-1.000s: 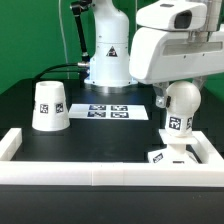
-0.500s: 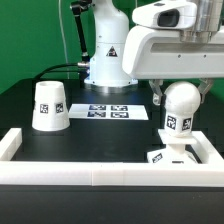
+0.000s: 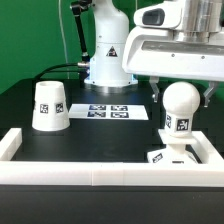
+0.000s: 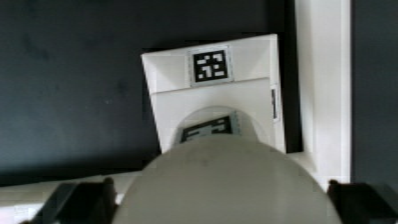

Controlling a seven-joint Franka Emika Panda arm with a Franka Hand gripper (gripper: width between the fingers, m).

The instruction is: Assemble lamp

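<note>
The closed gripper (image 3: 182,96) held the white ball-shaped plastic bulb (image 3: 180,110) on its flat white square base (image 3: 163,157); I was turning it in place.

No words legible — just a triangle sign (image 3: 112,50) on the arm's pedestal (image 3: 107,68).

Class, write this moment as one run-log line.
gripper: closed on bulb, turning it | bulb: upright on base | shade: standing apart, not yet fitted

Bright, even light, low-res, bulb (image 4: 217,186) blurry close-up
</note>
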